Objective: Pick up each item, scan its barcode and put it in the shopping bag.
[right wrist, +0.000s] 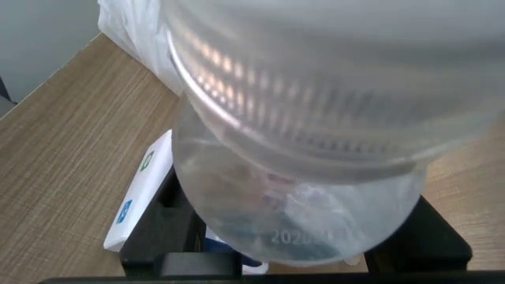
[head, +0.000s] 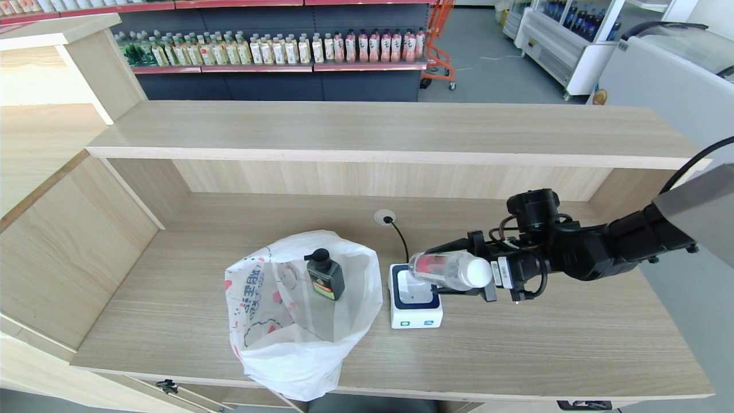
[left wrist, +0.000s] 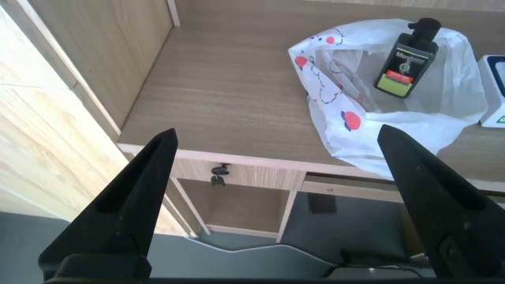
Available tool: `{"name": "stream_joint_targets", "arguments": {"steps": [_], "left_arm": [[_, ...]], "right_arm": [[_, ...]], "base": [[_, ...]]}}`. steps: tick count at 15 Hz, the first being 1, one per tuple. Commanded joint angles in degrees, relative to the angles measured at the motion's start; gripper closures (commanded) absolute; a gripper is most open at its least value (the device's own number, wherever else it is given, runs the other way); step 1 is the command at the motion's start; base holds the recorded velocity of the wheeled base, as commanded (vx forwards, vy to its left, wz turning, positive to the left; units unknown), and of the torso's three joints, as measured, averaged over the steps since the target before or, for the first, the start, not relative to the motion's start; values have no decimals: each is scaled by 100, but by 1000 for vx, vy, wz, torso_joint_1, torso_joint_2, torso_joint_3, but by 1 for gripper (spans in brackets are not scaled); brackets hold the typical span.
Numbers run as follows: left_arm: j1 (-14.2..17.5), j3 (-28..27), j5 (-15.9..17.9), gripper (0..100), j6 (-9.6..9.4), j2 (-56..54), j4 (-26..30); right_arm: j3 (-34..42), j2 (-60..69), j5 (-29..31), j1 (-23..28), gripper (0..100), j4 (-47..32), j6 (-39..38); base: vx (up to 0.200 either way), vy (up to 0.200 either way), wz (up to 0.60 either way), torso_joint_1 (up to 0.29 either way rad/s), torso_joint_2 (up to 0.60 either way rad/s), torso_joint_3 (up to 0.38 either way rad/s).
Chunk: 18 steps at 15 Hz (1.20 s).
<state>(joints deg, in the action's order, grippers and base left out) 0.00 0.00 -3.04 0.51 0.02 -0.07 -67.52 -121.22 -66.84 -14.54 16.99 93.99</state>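
My right gripper (head: 459, 272) is shut on a clear plastic bottle (head: 450, 268) with a red label and white cap, held on its side just above the white barcode scanner (head: 416, 297). The bottle (right wrist: 316, 134) looms close in the right wrist view, with the scanner (right wrist: 146, 197) beneath it. A white shopping bag (head: 298, 310) stands open at the counter's front edge, left of the scanner, with a dark pump bottle (head: 325, 275) inside. My left gripper (left wrist: 276, 205) is open, off the counter's front edge, with the bag (left wrist: 394, 95) and pump bottle (left wrist: 406, 59) beyond it.
The scanner's black cable (head: 400, 235) runs to a grommet hole (head: 385, 216) at the back of the wooden counter (head: 516, 344). A raised ledge (head: 390, 129) walls the far side. A side panel (head: 69, 246) closes the left. Open counter lies right of the scanner.
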Motion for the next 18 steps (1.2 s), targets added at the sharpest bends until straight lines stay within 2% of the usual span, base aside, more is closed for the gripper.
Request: {"name": "stream_joint_targets", "arguments": {"steps": [1, 3, 7, 9, 10, 11, 12, 13, 14, 16, 18], "left_arm": [[0, 0, -4, 0, 2, -2, -1], [0, 0, -4, 0, 2, -2, -1], [0, 0, -4, 0, 2, -2, -1], [0, 0, -4, 0, 2, -2, -1], [0, 0, -4, 0, 2, -2, -1], [0, 0, -4, 0, 2, -2, -1], [0, 0, -4, 0, 2, -2, -1], [0, 0, 5, 0, 2, -2, -1], [0, 0, -4, 0, 2, -2, -1], [0, 0, -4, 0, 2, -2, -1], [0, 0, -4, 0, 2, -2, -1]], "right_arm": [[161, 565, 84, 321, 100, -91, -390], [169, 1092, 66, 470, 100, -73, -1067], [363, 2323, 154, 830, 100, -47, -3493], [881, 2964, 787, 927, 100, -38, -4732], [1303, 3351, 1419, 918, 100, 138, -5804], [1505, 3448, 1736, 892, 100, 392, -6332], [1892, 3483, 2501, 769, 100, 1263, -7448], [2077, 3439, 3151, 514, 100, 1904, -8221], [2121, 3412, 3713, 285, 100, 2168, -8810], [2164, 3421, 4390, -75, 100, 2168, -9346], [2358, 3439, 4751, -347, 100, 2212, -9575]], "base": [[0, 0, 0, 0, 0, 0], [0, 0, 0, 0, 0, 0], [0, 0, 0, 0, 0, 0], [0, 0, 0, 0, 0, 0], [0, 0, 0, 0, 0, 0], [0, 0, 0, 0, 0, 0], [0, 0, 0, 0, 0, 0], [0, 0, 0, 0, 0, 0], [0, 0, 0, 0, 0, 0], [0, 0, 0, 0, 0, 0], [0, 0, 0, 0, 0, 0]]}}
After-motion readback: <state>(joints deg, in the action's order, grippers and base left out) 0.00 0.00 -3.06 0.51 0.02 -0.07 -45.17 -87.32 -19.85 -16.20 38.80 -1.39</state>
